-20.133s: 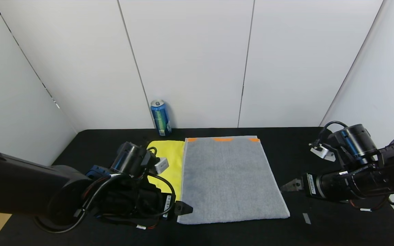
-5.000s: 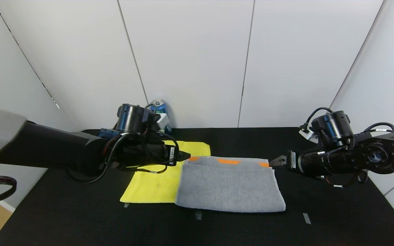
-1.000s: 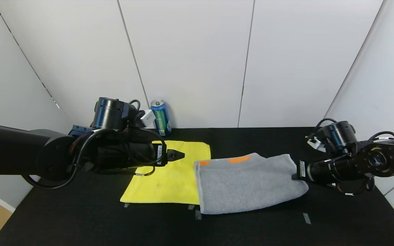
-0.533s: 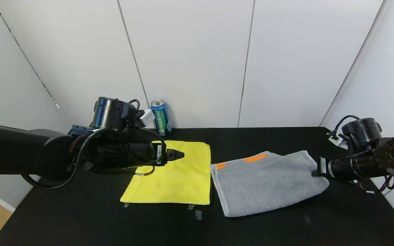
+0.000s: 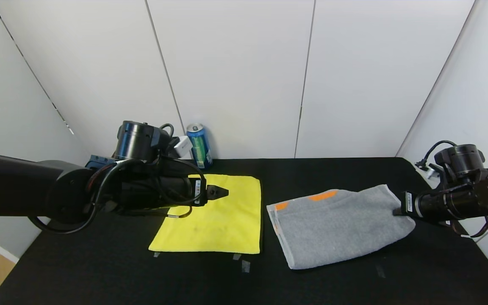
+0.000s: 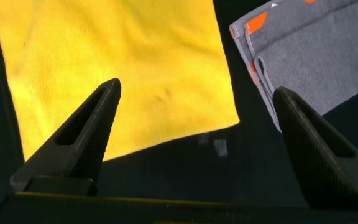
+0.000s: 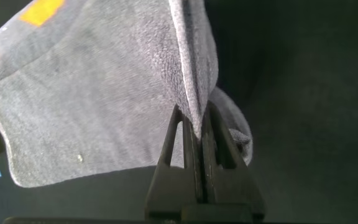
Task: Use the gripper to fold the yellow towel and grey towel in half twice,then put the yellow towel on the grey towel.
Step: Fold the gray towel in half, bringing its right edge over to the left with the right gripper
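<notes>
The yellow towel (image 5: 214, 220) lies flat and unfolded on the black table, left of centre; it also shows in the left wrist view (image 6: 110, 74). The grey towel (image 5: 337, 228), folded once, lies skewed at the right with orange patches (image 5: 322, 195) at its far edge; it also shows in the left wrist view (image 6: 316, 50). My right gripper (image 5: 397, 210) is shut on the grey towel's right edge (image 7: 194, 93). My left gripper (image 5: 223, 192) hovers open above the yellow towel's far part, holding nothing; its fingers (image 6: 86, 134) stand wide apart.
A blue drink can (image 5: 199, 145) stands at the back of the table against the white wall. Small tape marks (image 5: 245, 266) lie on the table near the front, one (image 5: 379, 271) in front of the grey towel's right part. White walls enclose the back and sides.
My right gripper has dragged the grey towel to the right, off the yellow towel, leaving a gap between them. The left arm has moved and risen.
</notes>
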You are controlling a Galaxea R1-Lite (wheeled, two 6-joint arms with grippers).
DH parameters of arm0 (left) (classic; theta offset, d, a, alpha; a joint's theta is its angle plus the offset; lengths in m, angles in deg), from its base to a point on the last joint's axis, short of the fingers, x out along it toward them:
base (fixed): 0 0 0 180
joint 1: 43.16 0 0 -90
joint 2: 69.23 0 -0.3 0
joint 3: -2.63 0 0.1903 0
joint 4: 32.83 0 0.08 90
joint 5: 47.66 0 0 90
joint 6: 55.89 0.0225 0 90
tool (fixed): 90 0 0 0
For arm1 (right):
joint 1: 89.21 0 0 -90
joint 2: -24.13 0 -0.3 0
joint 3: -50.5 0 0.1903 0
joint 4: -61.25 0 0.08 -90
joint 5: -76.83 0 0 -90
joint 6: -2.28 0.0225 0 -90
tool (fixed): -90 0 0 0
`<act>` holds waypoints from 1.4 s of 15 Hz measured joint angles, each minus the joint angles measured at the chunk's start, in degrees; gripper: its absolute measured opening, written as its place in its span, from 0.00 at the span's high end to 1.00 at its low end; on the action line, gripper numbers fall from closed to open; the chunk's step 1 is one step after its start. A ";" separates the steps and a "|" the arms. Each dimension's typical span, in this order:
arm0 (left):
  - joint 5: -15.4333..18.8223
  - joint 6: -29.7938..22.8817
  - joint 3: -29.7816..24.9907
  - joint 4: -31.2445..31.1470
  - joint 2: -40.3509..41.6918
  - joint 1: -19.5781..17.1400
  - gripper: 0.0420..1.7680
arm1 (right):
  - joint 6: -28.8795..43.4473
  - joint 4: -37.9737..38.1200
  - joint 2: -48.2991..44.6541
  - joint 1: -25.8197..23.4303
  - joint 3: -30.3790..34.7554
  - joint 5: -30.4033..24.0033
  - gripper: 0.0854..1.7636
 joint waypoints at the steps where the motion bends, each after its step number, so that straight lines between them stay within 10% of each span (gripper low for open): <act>1: -0.02 0.05 0.00 0.00 -0.09 0.04 0.03 | 0.09 0.05 -0.13 1.18 -0.11 0.09 0.97; 21: -0.05 0.13 0.02 -0.01 -0.11 0.09 0.03 | 3.95 7.39 6.29 31.96 -11.61 4.92 0.97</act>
